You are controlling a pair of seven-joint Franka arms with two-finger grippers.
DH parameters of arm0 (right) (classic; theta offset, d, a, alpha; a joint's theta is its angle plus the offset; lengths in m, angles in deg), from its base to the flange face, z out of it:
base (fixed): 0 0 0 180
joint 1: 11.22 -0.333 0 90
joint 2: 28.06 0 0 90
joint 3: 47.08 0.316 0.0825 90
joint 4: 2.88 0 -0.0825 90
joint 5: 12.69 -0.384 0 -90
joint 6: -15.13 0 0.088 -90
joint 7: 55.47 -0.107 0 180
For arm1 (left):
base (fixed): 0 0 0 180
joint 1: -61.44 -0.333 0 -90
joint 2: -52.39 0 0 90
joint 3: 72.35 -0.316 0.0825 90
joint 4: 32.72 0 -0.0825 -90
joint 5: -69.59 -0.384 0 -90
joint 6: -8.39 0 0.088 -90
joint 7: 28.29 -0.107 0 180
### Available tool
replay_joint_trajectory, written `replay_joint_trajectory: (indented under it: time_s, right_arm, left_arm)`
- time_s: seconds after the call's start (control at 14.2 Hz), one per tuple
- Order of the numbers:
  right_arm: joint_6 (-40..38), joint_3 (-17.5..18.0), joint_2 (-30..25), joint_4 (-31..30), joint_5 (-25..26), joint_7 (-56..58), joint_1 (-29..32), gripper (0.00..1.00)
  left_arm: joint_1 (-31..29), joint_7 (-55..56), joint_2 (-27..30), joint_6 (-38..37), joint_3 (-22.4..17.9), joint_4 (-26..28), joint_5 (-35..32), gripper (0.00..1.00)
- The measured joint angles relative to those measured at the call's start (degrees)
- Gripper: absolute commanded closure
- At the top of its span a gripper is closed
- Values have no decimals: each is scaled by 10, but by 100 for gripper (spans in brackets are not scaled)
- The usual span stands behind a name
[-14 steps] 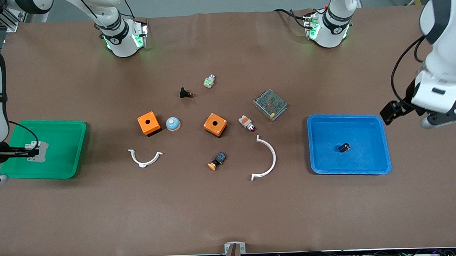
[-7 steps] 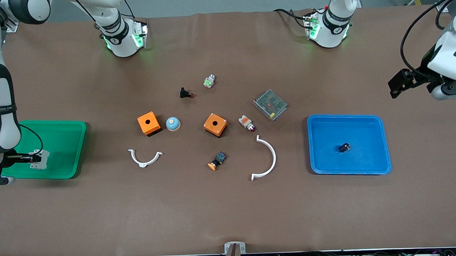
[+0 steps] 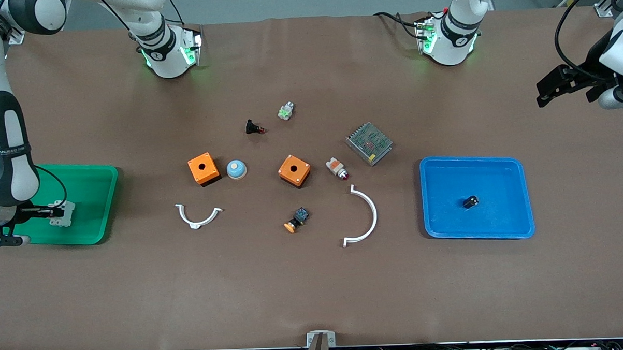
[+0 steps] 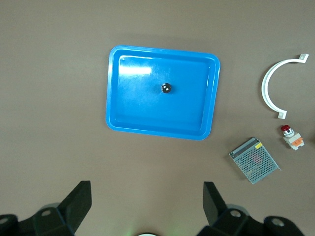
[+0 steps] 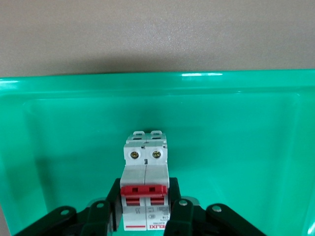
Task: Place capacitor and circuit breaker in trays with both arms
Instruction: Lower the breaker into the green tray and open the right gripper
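Right hand [image 5: 145, 209] around "ELIXI"-marked circuit breaker [image 5: 145, 184]

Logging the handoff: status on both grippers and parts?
Right gripper shut on circuit breaker over green tray. Left gripper open, waiting. Capacitor in blue tray.

The black capacitor [image 3: 471, 202] lay in the blue tray [image 3: 505, 225]. The white, red-levered breaker [image 5: 145, 184] was over the green tray [image 3: 92, 203].

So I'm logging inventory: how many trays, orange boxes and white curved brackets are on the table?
Trays: 2, green and blue
Orange boxes: 2
White curved brackets: 2
Total: 6
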State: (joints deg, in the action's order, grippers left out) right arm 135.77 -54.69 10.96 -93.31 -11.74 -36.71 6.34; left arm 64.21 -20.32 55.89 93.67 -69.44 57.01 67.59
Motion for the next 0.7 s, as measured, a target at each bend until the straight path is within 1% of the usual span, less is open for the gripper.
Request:
replay_joint_trajectory:
  time_s: [0.14,0.28,0.42,0.7]
  right_arm:
    - [-9,3,-4,2,0,0,0,0]
    - [-43,8,-24,13,0,0,-4,0]
    - [-101,11,-73,26,0,-5,-22,0]
    - [-257,14,-206,27,0,-71,-79,1]
  left_arm:
    - [1,0,3,0,0,5,1,0]
    - [2,0,2,1,0,8,3,0]
    - [4,0,1,1,0,9,4,0]
    - [5,0,1,1,1,9,4,0]
